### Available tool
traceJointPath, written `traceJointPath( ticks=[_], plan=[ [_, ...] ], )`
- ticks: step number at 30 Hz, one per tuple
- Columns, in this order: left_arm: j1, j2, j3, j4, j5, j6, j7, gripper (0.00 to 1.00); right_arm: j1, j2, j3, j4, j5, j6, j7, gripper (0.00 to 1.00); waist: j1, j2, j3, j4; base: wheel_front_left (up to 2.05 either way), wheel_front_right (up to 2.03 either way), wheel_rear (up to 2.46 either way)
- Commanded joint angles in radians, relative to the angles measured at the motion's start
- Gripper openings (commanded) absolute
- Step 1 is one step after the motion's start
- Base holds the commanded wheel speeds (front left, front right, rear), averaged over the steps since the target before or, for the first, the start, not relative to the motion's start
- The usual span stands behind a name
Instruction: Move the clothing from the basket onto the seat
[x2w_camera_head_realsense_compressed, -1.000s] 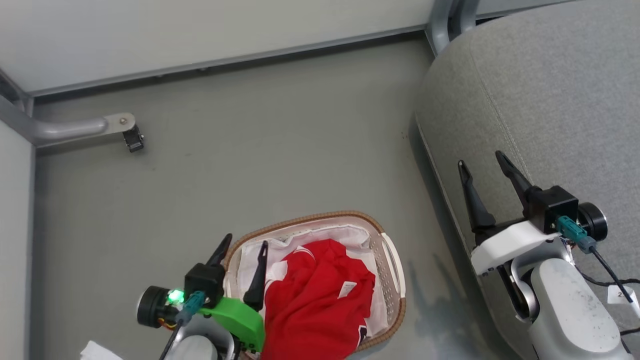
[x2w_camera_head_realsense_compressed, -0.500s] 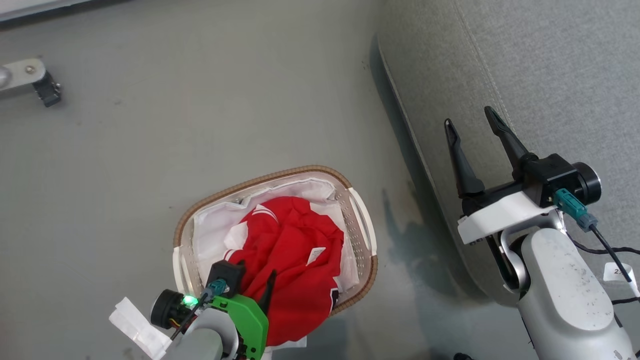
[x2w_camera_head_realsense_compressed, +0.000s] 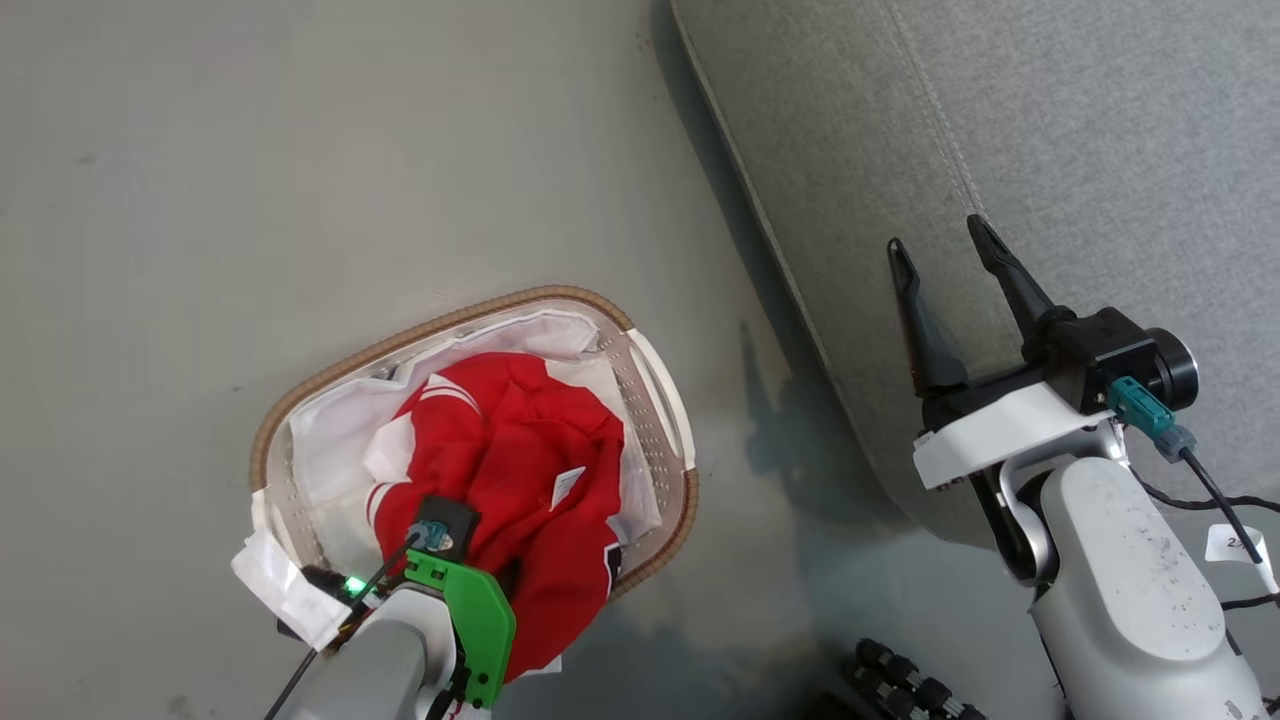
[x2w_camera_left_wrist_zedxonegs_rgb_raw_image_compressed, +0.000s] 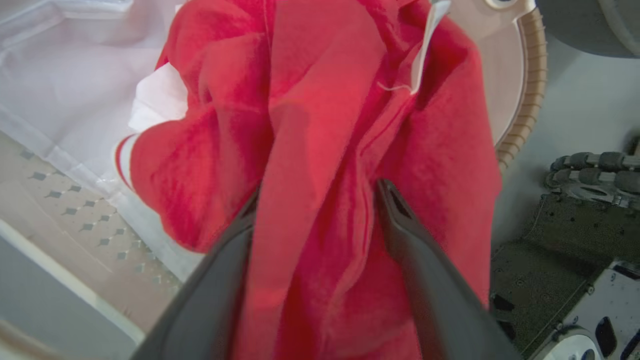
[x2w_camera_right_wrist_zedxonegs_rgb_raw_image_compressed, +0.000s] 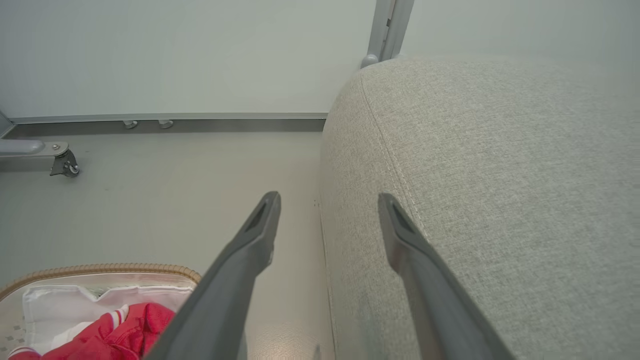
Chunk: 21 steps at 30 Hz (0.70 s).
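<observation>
The clothing (x2w_camera_head_realsense_compressed: 510, 430), bright red with white stripes and a small white label (x2w_camera_head_realsense_compressed: 567, 485), is heaped in the oval basket (x2w_camera_head_realsense_compressed: 430, 325) on the floor. My left gripper (x2w_camera_left_wrist_zedxonegs_rgb_raw_image_compressed: 320, 192) is down in the heap, open, its two fingers astride a ridge of red fabric (x2w_camera_left_wrist_zedxonegs_rgb_raw_image_compressed: 310, 125); in the head view its wrist (x2w_camera_head_realsense_compressed: 440, 525) covers the fingers. The grey seat (x2w_camera_head_realsense_compressed: 1050, 120) runs along the right. My right gripper (x2w_camera_head_realsense_compressed: 935, 235) hangs open and empty over the seat's edge (x2w_camera_right_wrist_zedxonegs_rgb_raw_image_compressed: 500, 175), with the basket (x2w_camera_right_wrist_zedxonegs_rgb_raw_image_compressed: 100, 270) low at the left of its wrist view.
The white liner (x2w_camera_head_realsense_compressed: 330, 440) lines the basket under the clothing. Black rollers of the robot's base (x2w_camera_head_realsense_compressed: 910, 680) lie near the basket's lower right. A metal caster bracket (x2w_camera_right_wrist_zedxonegs_rgb_raw_image_compressed: 60, 160) and a wall baseboard (x2w_camera_right_wrist_zedxonegs_rgb_raw_image_compressed: 200, 120) stand further off across bare grey floor (x2w_camera_head_realsense_compressed: 300, 150).
The head camera has tilted down and shifted the whole picture. My left gripper has gone from the basket's rim down into the red clothing. The right gripper has moved a little lower, still open.
</observation>
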Motion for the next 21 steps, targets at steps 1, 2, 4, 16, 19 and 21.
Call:
traceJointPath(
  ticks=[1, 2, 4, 16, 19, 21],
  plan=[
    [-0.019, 0.016, -0.013, 0.002, -0.020, -0.003, 0.000, 1.00, -0.006, 0.006, -0.004, 0.003, 0.009, -0.001, -0.005, 1.00, -0.0001, 0.0059, 0.016, -0.021, 0.00, 0.00, 0.00],
    [-0.017, 0.016, -0.022, 0.000, -0.030, -0.003, 0.005, 0.35, -0.004, 0.007, -0.004, 0.005, 0.008, -0.001, -0.005, 1.00, -0.0001, 0.0059, 0.014, -0.022, 0.00, 0.00, 0.00],
    [-0.017, 0.019, -0.036, 0.002, -0.045, -0.003, -0.003, 0.00, 0.007, 0.009, -0.008, 0.008, 0.003, -0.001, -0.005, 1.00, -0.0001, 0.0059, 0.004, -0.020, 0.00, 0.00, 0.00],
    [0.002, 0.020, -0.078, -0.028, -0.118, -0.003, -0.158, 0.00, 0.032, 0.013, 0.003, 0.037, -0.004, -0.001, -0.005, 1.00, -0.0001, 0.0059, -0.125, 0.046, 0.00, 0.00, 0.00],
    [0.006, 0.020, -0.065, -0.073, -0.119, -0.003, -0.166, 0.00, 0.054, 0.007, 0.005, 0.051, 0.002, -0.001, -0.005, 1.00, -0.0001, 0.0059, -0.182, 0.076, 0.00, 0.00, 0.00],
    [0.014, 0.030, -0.035, -0.133, -0.103, -0.002, -0.165, 0.00, 0.063, 0.007, 0.009, 0.056, 0.005, -0.001, -0.005, 1.00, -0.0001, 0.0059, -0.216, 0.094, 0.00, 0.00, 0.00]
  ],
)
